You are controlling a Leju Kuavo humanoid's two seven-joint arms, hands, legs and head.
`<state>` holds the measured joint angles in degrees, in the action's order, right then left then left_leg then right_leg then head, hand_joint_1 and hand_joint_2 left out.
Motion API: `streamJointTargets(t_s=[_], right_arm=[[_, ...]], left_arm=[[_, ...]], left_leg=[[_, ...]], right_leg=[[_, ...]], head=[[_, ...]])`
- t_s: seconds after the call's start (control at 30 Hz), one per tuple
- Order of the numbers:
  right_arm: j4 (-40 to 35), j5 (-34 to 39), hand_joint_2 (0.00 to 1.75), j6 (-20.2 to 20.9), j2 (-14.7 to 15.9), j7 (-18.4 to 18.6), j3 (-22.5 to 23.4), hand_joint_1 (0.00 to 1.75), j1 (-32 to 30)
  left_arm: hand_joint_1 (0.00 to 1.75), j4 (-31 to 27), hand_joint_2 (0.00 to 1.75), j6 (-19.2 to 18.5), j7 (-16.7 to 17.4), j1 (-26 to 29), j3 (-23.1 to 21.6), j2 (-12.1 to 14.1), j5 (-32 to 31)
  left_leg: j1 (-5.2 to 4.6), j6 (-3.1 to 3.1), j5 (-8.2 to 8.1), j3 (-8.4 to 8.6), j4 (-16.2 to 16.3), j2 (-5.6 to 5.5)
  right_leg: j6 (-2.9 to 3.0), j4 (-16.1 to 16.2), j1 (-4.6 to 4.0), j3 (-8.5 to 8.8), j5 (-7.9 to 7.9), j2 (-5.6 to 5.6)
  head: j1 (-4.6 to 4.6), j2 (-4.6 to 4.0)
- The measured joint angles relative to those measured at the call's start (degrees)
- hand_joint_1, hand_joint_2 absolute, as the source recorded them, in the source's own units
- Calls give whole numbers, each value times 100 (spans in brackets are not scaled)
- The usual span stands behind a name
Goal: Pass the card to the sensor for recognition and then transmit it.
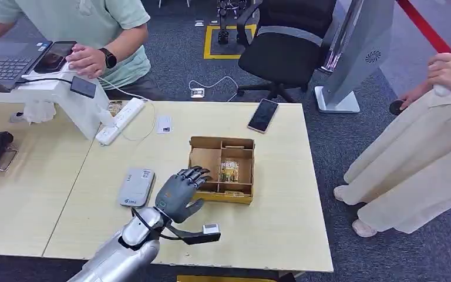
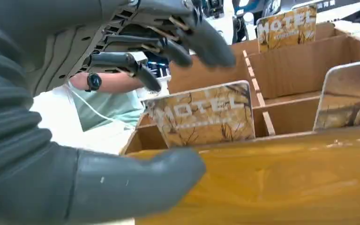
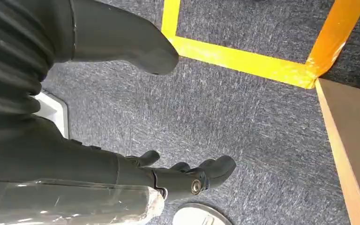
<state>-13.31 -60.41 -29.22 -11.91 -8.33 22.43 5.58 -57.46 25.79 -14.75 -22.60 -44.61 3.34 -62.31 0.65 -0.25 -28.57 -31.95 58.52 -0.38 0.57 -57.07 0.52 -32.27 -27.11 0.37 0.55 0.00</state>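
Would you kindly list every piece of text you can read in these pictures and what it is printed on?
"MOTEL": on the card standing in the cardboard box.
"MOTEL", partly blurred: on a farther card.
Smaller line under "MOTEL": too blurred.
Label on the grey reader: too small.

Seated person (image 1: 88,35) cut off at top edge; card print in box (image 1: 222,169) too small to read.

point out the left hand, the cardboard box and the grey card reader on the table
left hand (image 1: 179,192), head view, back of the hand
cardboard box (image 1: 221,143), head view, far rim
grey card reader (image 1: 136,186), head view, top face
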Motion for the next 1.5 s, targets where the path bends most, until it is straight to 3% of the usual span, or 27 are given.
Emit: streamJointTargets(t_s=[0.53, 1.1, 1.5], right_arm=[[-35, 68, 175, -2, 2, 4, -9, 0, 3], [-35, -15, 175, -89, 9, 188, -46, 0, 0], [-33, -120, 175, -101, 59, 345, -144, 0, -31]], left_arm=[[175, 0, 175, 18, -98, 50, 0, -20, 122], [175, -20, 175, 271, -68, 44, 0, -48, -9], [175, -118, 175, 446, 37, -337, 44, -55, 66]], left_leg=[[0, 0, 0, 0, 0, 0], [0, 0, 0, 1, 0, 0], [0, 0, 0, 0, 0, -1]], right_leg=[[0, 0, 0, 0, 0, 0], [0, 0, 0, -1, 0, 0], [0, 0, 0, -1, 0, 0]], head=[[0, 0], [0, 0], [0, 0]])
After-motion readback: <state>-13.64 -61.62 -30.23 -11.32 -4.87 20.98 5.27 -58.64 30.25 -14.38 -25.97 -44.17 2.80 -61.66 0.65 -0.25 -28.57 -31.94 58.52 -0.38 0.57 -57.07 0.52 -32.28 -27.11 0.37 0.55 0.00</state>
